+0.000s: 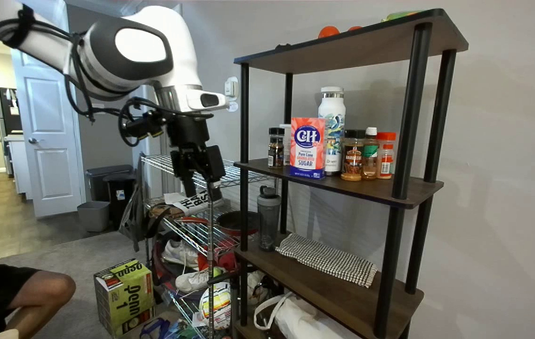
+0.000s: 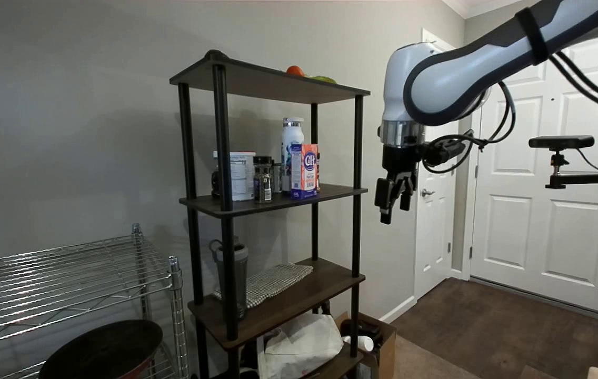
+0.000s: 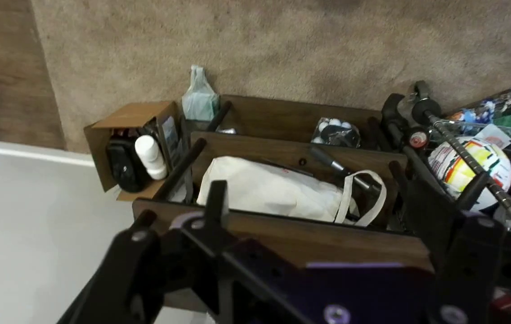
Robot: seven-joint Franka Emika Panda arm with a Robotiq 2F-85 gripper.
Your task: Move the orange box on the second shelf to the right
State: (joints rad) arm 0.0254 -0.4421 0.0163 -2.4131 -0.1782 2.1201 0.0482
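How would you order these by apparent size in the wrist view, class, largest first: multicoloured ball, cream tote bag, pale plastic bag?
1. cream tote bag
2. multicoloured ball, though partly hidden
3. pale plastic bag

Grey wall [image 2: 93,105], white door [image 2: 546,210] (panelled, silver-knobbed), dark brown floor [image 2: 478,321], wire rack [image 2: 67,281].
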